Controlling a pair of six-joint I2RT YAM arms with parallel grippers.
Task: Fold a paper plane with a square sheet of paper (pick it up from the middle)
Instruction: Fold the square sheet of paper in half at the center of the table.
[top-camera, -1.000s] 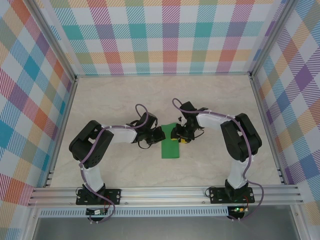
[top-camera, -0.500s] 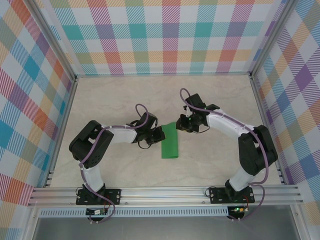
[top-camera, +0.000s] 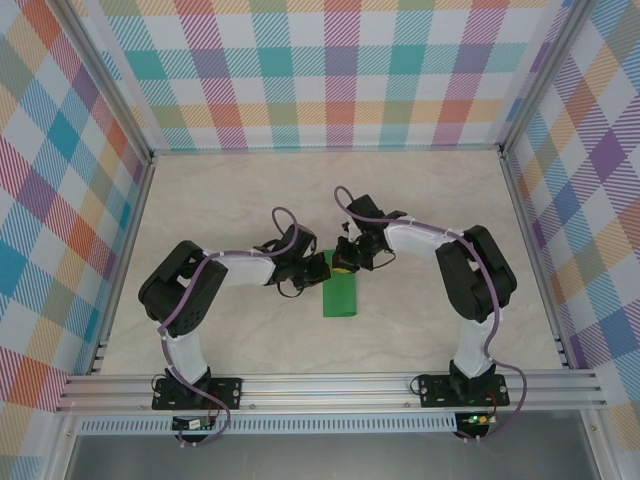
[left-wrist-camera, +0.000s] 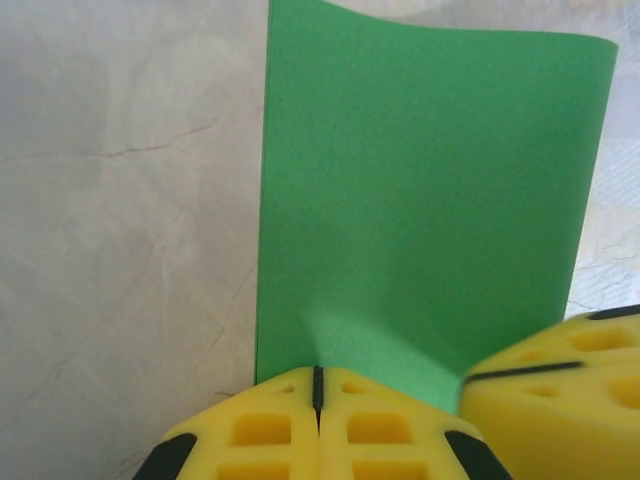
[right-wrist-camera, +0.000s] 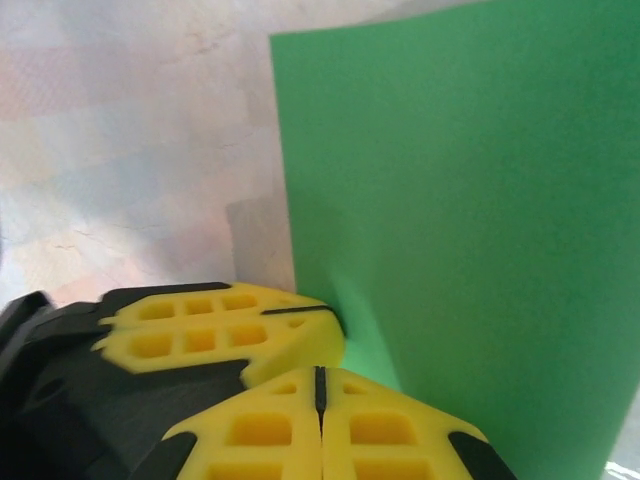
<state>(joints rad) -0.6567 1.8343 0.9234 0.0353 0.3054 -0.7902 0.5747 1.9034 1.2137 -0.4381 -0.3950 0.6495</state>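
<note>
Presses down with the left gripper (left-wrist-camera: 318, 388), pads shut flat together with no gap, tips touching the edge of the square sheet of paper (top-camera: 340, 300); cannot tell if nipping a layer between them. Does the same with the right gripper (right-wrist-camera: 320, 385), also fully closed, just beside the left one at the same far end. Probably pins the sheet to the table (top-camera: 230, 200) in this way to flatten the fold and stop it from springing open. Lies flat near the middle of the table, between the two arms, as a narrow rectangle and not yet a dart. Runs with the long axis from the far end, under the fingertips, toward the arm bases, a little tilted. Points nowhere for now: no nose, both short ends square. Shows a small dimple (left-wrist-camera: 345, 335) just ahead of the left tips, likely from the pressure.
</note>
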